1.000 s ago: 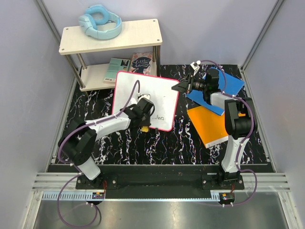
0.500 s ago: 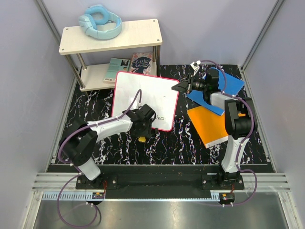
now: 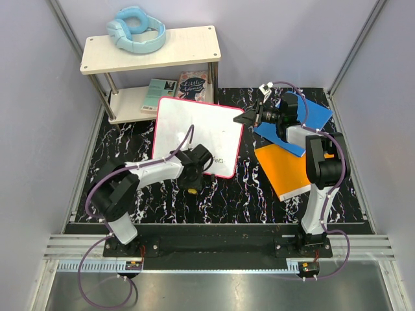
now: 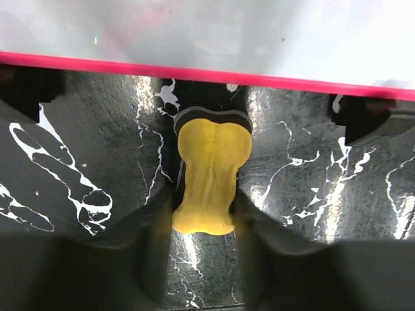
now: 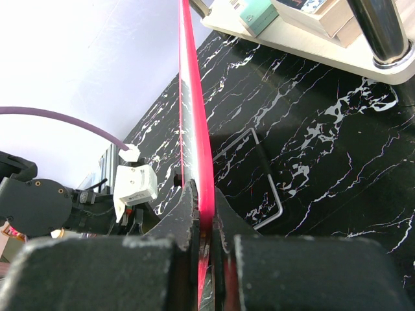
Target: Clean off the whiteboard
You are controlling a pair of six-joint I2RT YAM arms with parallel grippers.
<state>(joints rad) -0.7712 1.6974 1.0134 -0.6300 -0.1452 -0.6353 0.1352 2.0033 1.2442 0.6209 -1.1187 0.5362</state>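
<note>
The whiteboard [image 3: 194, 129], white with a red-pink border, lies tilted on the black marble table, with faint dark writing [image 3: 218, 159] near its front right corner. My left gripper [image 3: 192, 183] is shut on a yellow eraser [image 4: 209, 178]. The eraser's dark felt end [image 4: 213, 118] rests on the table just in front of the board's near red edge [image 4: 194, 70]. My right gripper [image 3: 246, 119] is shut on the board's right edge. In the right wrist view the red border [image 5: 193, 123] runs edge-on between the fingers [image 5: 187, 214].
A blue book [image 3: 310, 116] and an orange book [image 3: 285, 170] lie at the right under the right arm. A two-tier shelf [image 3: 149, 48] at the back left carries blue headphones [image 3: 135, 29] and books [image 3: 193, 85]. A wire stand [image 5: 262, 172] lies behind the board.
My left gripper slid the eraser from the board's lower part toward me, off the near edge onto the table. The right gripper and the board have not moved.
</note>
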